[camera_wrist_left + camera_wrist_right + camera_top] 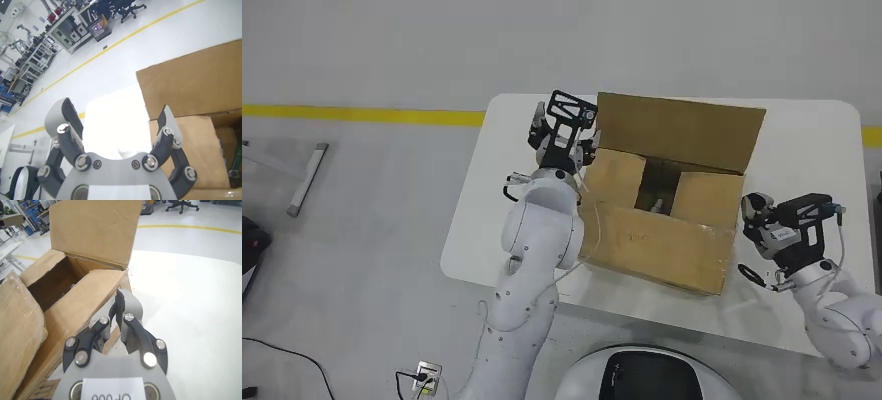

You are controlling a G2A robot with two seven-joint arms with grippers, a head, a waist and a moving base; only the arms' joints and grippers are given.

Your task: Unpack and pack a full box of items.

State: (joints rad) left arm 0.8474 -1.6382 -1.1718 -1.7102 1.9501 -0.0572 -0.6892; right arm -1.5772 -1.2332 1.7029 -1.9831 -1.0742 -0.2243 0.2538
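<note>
Box (pixel 652 245), probably heavy while full, is best pushed at its stiff side walls; left gripper (pixel 115 111) gapes, right gripper (pixel 118 306) pressed together.

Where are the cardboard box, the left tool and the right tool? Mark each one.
cardboard box (pixel 682 125), top view, on its raised rear flap.
left tool (pixel 115 106), left wrist view, midway between its open fingertips.
right tool (pixel 117 300), right wrist view, where its shut fingertips meet.

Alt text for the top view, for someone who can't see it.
An open cardboard box on a white table, far flap upright, side flaps folded partly in. The left gripper, jaws open, is at its far left corner; the right gripper, jaws shut, beside its right side.
</note>
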